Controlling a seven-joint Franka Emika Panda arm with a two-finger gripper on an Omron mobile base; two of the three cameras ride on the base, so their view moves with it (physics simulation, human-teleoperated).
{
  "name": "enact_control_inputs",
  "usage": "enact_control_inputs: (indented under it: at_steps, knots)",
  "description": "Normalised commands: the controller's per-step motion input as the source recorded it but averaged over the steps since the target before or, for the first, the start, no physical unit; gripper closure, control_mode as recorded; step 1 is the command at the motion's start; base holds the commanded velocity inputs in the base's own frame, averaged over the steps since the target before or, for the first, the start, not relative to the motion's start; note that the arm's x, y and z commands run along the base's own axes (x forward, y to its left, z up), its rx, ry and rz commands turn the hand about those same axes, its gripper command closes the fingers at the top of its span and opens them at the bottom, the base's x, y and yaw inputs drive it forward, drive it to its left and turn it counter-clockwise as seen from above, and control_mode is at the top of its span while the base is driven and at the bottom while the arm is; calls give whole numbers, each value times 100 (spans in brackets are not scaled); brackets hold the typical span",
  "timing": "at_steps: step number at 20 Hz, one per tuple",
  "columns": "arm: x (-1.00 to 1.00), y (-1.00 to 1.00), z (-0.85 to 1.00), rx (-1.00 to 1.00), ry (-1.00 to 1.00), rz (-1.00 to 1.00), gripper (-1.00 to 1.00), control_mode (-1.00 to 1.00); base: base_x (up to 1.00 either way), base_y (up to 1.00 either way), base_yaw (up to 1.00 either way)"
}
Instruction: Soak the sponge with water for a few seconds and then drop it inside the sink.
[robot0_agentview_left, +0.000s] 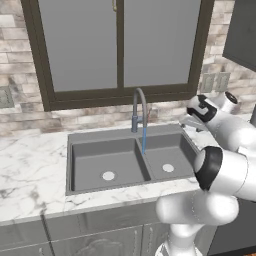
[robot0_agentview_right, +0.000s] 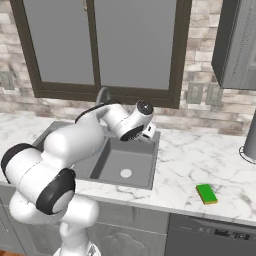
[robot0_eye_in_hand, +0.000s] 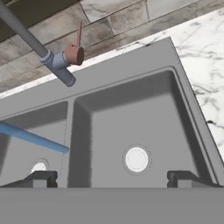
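Two-finger gripper (robot0_eye_in_hand: 111, 178) hung jaws apart over right basin of dark grey double sink (robot0_agentview_right: 150, 165), holding nothing; small green-and-yellow sponge (robot0_agentview_right: 206, 194) lay well off to its right on marble counter (robot0_agentview_right: 200, 160), long axis running front-to-back.

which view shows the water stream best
The left base view: the water falls as a thin blue line from the faucet into the sink. The hand view shows it as a slanted blue streak. In the right base view the arm covers it.
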Motion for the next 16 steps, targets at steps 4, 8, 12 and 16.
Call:
enact_control_inputs:
  at_steps: [4, 8, 12, 16]
  knots:
    - [-34, -1, 0, -6, 7, 0, -100, -100, 0, 0, 0]
    - [-33, 0, 0, -8, 4, 0, -100, -100, 0, 0, 0]
    - [-29, 0, 0, -12, 3, 0, -100, -100, 0, 0, 0]
    - [-30, 0, 0, -12, 0, 1, -100, -100, 0, 0, 0]
